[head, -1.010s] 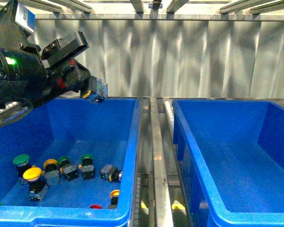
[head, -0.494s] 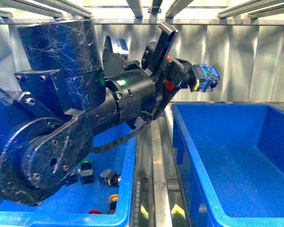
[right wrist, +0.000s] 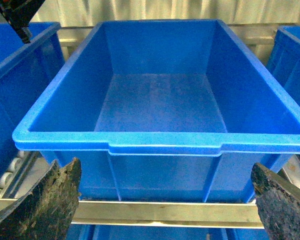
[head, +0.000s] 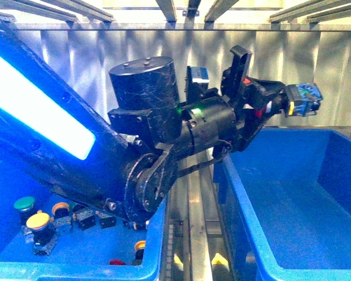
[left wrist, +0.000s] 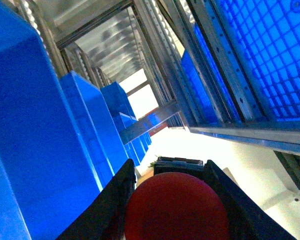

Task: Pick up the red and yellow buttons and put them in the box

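My left gripper [head: 301,100] is shut on a red button and holds it high above the far part of the right blue box [head: 243,218]. In the left wrist view the round red cap [left wrist: 176,207] sits between the two black fingers [left wrist: 109,210]. My right gripper [right wrist: 165,200] is open and empty in front of the same box [right wrist: 160,142], whose floor is bare. More buttons lie in the left blue bin [head: 76,270]: a yellow one [head: 38,220], an orange-yellow one [head: 61,207], another yellow one [head: 141,244] and a red one [head: 117,261].
A green-capped button [head: 24,204] lies in the left bin. My left arm [head: 146,146] reaches across the left bin and the metal rail [head: 194,222] between the bins. Corrugated metal wall [head: 339,64] stands behind. Further blue bins show in the left wrist view [left wrist: 35,130].
My left arm has swung from above the left bin across to the right, carrying the button, and its gripper now hangs over the right box.
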You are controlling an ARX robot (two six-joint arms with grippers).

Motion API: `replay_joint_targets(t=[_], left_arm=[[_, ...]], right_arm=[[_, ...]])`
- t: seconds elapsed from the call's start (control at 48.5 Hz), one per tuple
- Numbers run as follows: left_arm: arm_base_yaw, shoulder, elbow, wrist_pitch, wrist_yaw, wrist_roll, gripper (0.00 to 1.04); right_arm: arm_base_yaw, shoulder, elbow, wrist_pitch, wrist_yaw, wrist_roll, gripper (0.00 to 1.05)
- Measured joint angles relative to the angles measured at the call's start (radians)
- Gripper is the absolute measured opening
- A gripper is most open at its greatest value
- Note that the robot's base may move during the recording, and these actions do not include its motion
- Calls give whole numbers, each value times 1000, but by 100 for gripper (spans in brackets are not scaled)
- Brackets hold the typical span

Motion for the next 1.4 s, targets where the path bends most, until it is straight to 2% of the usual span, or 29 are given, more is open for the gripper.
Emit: replay_joint_targets(t=[0.082, 0.103, 0.124, 0.144, 0.185, 0.206, 0.268, 0.309, 0.35, 0.391, 0.597, 0.721, 0.968, 1.401], left_arm=[[-29, 0, 2, -5, 14, -6, 33], [-35, 0, 2, -6, 17, -6, 33], [-43, -1, 0, -10, 18, -6, 33], [-47, -1, -2, -10, 17, -6, 33], [-53, -11, -14, -18, 15, -2, 33], [-55, -14, -19, -20, 11, -2, 33], [-62, -32, -37, -24, 2, 8, 33], [-64, -42, -45, -24, -3, 12, 33], [-66, -51, -51, -34, -8, 18, 33], [-66, -57, -56, -36, -13, 21, 33], [-66, -72, -64, -35, -38, 34, 33], [-80, -74, -70, -36, -54, 35, 33], [-101, -74, -70, -47, -72, 35, 33], [-121, -74, -70, -55, -75, 36, 33]], right_arm=[[0, 0, 0, 0, 0, 0, 98], [8, 8, 0, 9, 31, 12, 98], [23, 31, 1, 43, 97, 31, 98], [30, 98, 8, 138, 215, 95, 98], [-1, 209, 32, 270, 312, 186, 98], [-40, 307, 70, 369, 325, 266, 98], [-133, 554, 213, 553, 265, 488, 98], [-142, 653, 284, 608, 202, 628, 98], [-139, 717, 330, 645, 170, 701, 98], [-124, 793, 381, 686, 156, 821, 98], [1, 1093, 492, 867, 161, 1131, 98], [84, 1248, 535, 949, 215, 1191, 98], [193, 1408, 645, 991, 266, 1228, 98], [223, 1417, 672, 1014, 251, 1235, 98]])
